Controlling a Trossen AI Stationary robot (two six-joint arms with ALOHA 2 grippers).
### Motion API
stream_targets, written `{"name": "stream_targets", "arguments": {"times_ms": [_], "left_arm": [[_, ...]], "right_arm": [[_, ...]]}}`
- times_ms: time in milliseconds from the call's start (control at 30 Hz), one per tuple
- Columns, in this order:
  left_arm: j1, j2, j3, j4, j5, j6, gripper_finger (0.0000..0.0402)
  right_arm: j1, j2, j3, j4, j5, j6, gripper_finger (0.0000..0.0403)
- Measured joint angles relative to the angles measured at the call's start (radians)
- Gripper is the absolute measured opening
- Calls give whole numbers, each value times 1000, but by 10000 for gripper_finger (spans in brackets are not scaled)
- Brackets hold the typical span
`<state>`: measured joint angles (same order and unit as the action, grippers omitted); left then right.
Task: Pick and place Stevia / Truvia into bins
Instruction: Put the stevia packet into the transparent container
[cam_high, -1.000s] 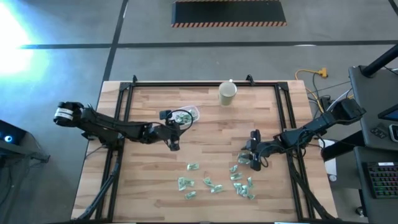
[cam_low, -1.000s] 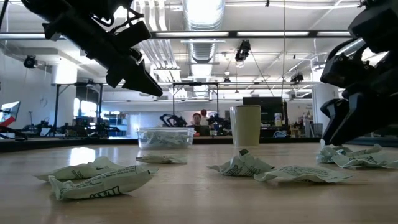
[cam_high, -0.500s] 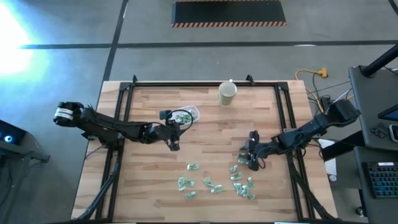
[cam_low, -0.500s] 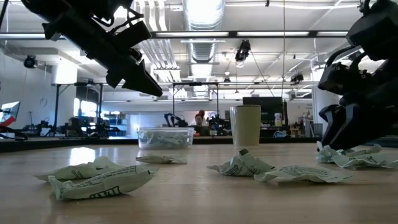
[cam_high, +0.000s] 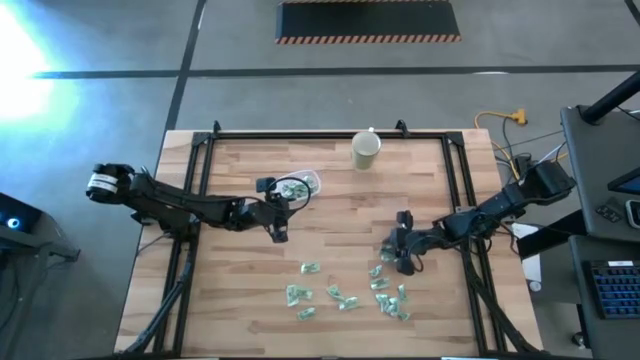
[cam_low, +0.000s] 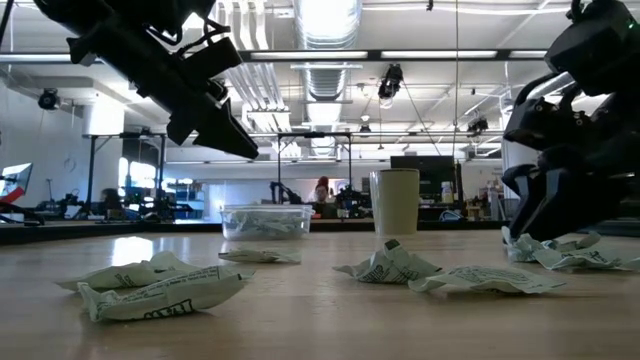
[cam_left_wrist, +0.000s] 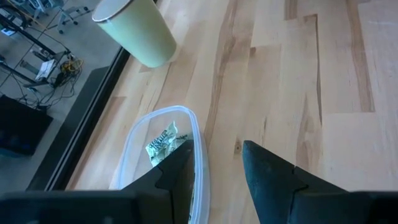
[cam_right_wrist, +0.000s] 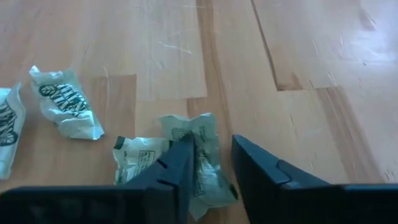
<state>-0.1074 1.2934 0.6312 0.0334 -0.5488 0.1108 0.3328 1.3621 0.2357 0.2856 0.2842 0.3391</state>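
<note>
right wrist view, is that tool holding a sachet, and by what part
The right tool has its fingers on either side of a crumpled sachet near the sachet's middle, closing on it; a firm hold cannot be told. The left tool holds nothing.
</note>
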Motion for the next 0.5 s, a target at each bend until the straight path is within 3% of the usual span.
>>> {"name": "stream_targets", "arguments": {"times_ms": [267,500], "left_arm": [[0,0,0,0,0,0,121],[0,0,0,0,0,0,121]], "right_arm": [[0,0,7,-1,2,-73,16],[0,1,36,-2,7,-130,9]]}}
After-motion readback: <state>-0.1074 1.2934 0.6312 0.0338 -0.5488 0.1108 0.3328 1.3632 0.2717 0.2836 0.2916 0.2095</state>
